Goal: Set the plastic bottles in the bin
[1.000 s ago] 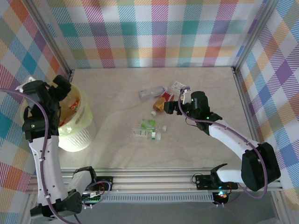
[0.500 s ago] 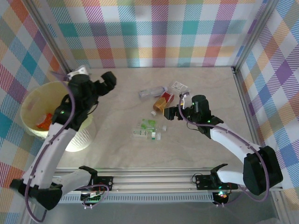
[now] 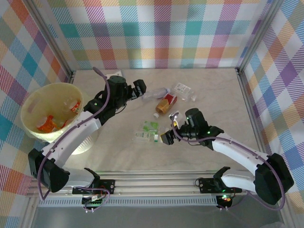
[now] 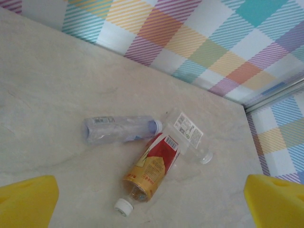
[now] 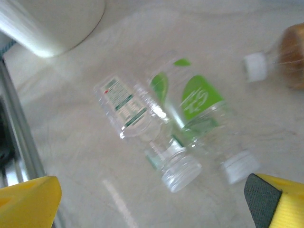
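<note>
- The plastic bottles (image 3: 149,132) look empty, so I judge them light, thin-walled and easy to dent. Their smooth round sides will likely roll or slip, so a hold across the middle of the body, over the label, seems safest.
- Just ahead of the right gripper (image 3: 170,127), in line with the gap between its wide-apart, empty fingers, lie a green-label bottle (image 5: 199,102) and a clear bottle (image 5: 126,107) with a small white label. They lie side by side and touching, with their pale caps toward the gripper. This view is blurred.
- Ahead of the left gripper (image 3: 140,88), also spread wide and holding nothing, lies a red-label bottle (image 4: 154,164) with a white cap at its near end. A blue-capped bottle (image 4: 118,129) lies just beyond it to the left, and another clear one beyond to the right.
- The bin (image 3: 34,108) stands well behind the left gripper, beside that arm, with orange and red labels visible inside.
- All of this rests on a pale table (image 3: 213,90).
</note>
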### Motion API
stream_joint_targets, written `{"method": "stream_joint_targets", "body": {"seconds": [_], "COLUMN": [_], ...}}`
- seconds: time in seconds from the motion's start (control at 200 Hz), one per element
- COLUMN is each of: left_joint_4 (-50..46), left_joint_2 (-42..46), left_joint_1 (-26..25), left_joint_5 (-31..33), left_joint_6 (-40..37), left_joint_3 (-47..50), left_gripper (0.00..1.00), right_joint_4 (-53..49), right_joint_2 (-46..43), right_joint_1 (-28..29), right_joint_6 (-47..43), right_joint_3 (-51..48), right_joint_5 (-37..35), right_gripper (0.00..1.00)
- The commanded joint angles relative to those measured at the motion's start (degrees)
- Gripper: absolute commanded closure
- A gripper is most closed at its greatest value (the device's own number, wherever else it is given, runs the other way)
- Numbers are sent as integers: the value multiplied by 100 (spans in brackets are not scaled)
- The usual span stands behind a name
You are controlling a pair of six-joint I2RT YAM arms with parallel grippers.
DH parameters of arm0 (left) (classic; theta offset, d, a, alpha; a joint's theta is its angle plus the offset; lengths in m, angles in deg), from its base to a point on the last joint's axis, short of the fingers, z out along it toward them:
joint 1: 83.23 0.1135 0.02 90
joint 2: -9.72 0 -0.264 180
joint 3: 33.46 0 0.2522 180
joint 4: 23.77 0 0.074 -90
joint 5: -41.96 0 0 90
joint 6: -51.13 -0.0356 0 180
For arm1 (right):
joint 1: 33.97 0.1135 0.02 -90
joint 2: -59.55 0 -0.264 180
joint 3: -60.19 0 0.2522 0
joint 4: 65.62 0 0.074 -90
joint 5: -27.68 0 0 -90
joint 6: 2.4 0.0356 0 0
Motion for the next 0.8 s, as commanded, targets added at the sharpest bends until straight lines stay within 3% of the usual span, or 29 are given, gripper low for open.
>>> {"method": "stream_joint_targets", "body": {"seconds": [0.0, 0.33, 0.795], "left_joint_4": [269, -116, -238], "left_joint_2": [42, 261, 98], "left_joint_1": [-37, -38, -27], "left_joint_5": [10, 685, 846], "left_joint_6": [95, 84, 98], "left_joint_3": [21, 218, 321], "left_gripper": [0, 0, 0], "right_joint_4": [-194, -232, -681], "right_joint_2": [274, 1903, 3572], "right_joint_1": [261, 1033, 1253], "right_joint_6": [-636, -1766, -2728], "right_joint_3": [103, 1007, 2034], "right_joint_5": [352, -401, -1302], "right_gripper": [0, 4, 11]}}
